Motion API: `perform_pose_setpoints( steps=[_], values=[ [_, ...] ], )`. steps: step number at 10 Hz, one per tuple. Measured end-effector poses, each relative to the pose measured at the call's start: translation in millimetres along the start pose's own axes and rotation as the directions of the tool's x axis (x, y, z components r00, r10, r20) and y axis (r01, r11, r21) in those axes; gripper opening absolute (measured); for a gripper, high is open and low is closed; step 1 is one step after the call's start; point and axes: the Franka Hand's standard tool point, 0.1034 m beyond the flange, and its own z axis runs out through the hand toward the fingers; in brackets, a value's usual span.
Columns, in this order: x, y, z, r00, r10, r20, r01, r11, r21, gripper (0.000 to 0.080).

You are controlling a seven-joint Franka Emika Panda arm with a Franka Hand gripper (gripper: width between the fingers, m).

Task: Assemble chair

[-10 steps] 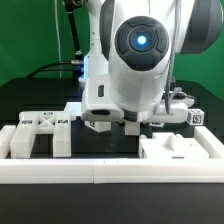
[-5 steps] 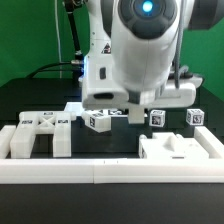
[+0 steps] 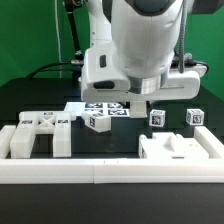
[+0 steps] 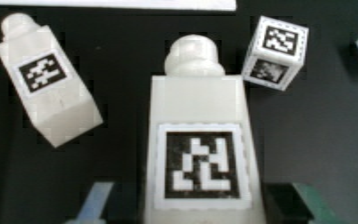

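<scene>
As claw grips, leg (tagged) between jaws

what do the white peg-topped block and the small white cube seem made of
The white peg-topped block: probably plastic, matte, uniformly white with softly rounded edges. The small white cube: seemingly the same matte plastic; its black-and-white tags look like printed stickers.

Not a word, brand or number to read from here. Only black-and-white square tags: on the chair parts, the small cubes and the marker board.
</scene>
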Motion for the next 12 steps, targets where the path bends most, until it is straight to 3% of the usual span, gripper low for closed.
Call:
perform_pose_setpoints(
  steps=[1, 2, 3, 6, 7, 8, 12],
  values=[
    [2.7, 0.0, -1.0, 1.0, 0.0, -0.015, 0.0, 1.0, -0.001, 0.0291],
    [10.9, -1.3, -8.9, 0.994, -0.002, -0.107, 0.002, 1.0, -0.005, 0.0291],
    [2.2, -6.9, -19.5, 0.991, -0.011, -0.131, 0.01, 1.0, -0.009, 0.0291],
    [6.1, -22.0, -61.9, 0.939, 0.004, -0.344, -0.009, 1.0, -0.012, 0.0291],
    [11.0, -20.9, -63.5, 0.891, -0.006, -0.454, -0.002, 1.0, -0.017, 0.0291],
    [6.6, -18.6, -57.4, 0.875, -0.003, -0.484, -0.006, 1.0, -0.016, 0.0291],
    [14.2, -28.4, -76.4, 0.716, -0.019, -0.698, 0.003, 1.0, -0.025, 0.0291]
  ],
)
